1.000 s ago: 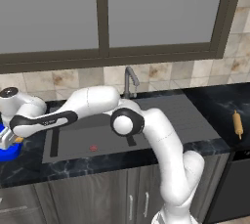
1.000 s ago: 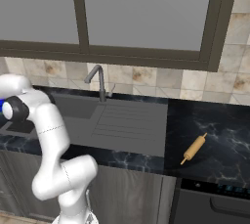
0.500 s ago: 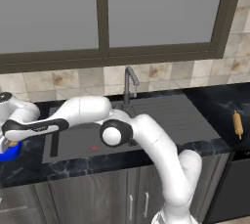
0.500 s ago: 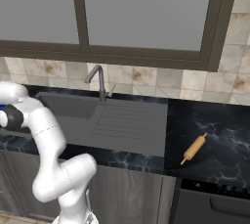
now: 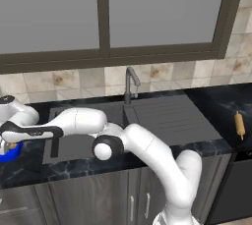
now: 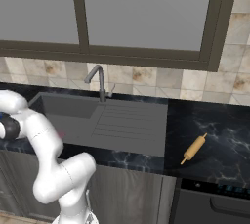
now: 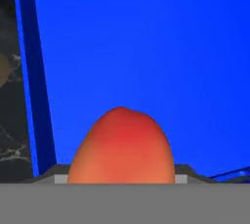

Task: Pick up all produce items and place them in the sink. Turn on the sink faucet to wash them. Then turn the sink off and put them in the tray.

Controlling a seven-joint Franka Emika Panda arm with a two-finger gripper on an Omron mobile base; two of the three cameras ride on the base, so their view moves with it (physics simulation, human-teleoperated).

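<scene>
Arm stretched far left over the bench point(image 5: 147, 155); end effector point(image 5: 9, 143) positioned above the blue tray point(image 5: 11, 153) at the bench's left end, beside the sink point(image 5: 162, 116). In the hand view, the fruit point(image 7: 121, 147) is seen close against the camera, between the fingers, with the tray floor point(image 7: 146, 47) spread behind it. Jaws stand part-open and appear closed around the fruit; contact itself is hidden. Whether the fruit touches the tray cannot be told.

Handling, as judged: small, light, rounded, smooth-skinned, likely slippery and bruisable. Best held across its widest middle, with modest pressure. Faucet point(image 5: 131, 82) left untouched at this moment; rolling pin point(image 6: 194, 148) lies well apart.
</scene>
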